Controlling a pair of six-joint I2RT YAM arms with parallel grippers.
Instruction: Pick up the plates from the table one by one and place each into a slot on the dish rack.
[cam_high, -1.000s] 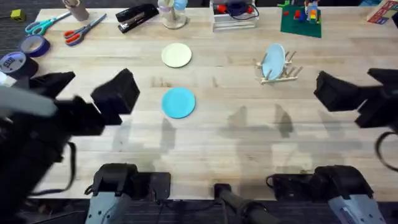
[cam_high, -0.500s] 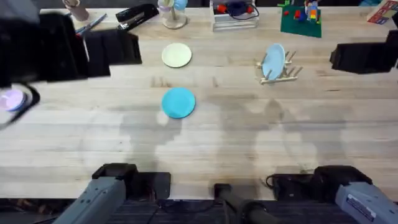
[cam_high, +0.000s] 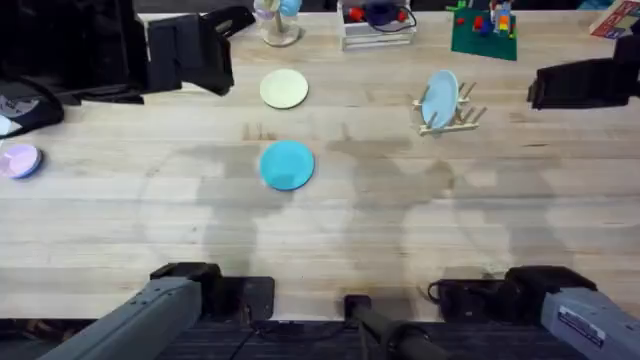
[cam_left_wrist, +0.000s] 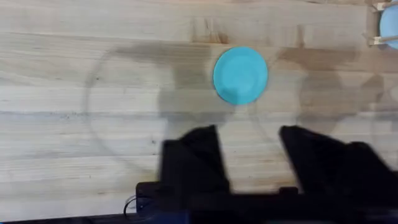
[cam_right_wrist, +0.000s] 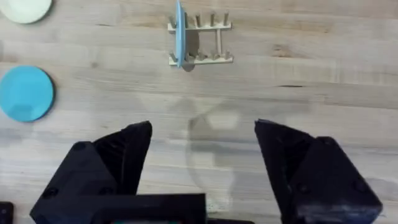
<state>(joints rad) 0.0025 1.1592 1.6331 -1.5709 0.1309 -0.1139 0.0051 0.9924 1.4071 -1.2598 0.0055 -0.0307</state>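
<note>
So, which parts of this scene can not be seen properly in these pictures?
- Left gripper: in the overhead view, blurred against its dark arm; fingertips indistinct.
- Right gripper: overhead, cut off by the right edge.
- Small light-wood dish rack: overhead, partly hidden by the pale light-blue plate standing in it.
- Cream-yellow round plate: right wrist view, cut by the top edge.

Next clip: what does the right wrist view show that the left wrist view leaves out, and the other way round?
Right wrist view alone: the cream-yellow plate at the picture's edge, the whole dish rack with a paler light-blue plate standing on edge in an end slot, and the right gripper with its fingers apart. Left wrist view alone: the left gripper, fingers also apart. Both share: the teal-blue plate lying flat on the wooden table; the left wrist view catches just a corner of the rack and its plate.
</note>
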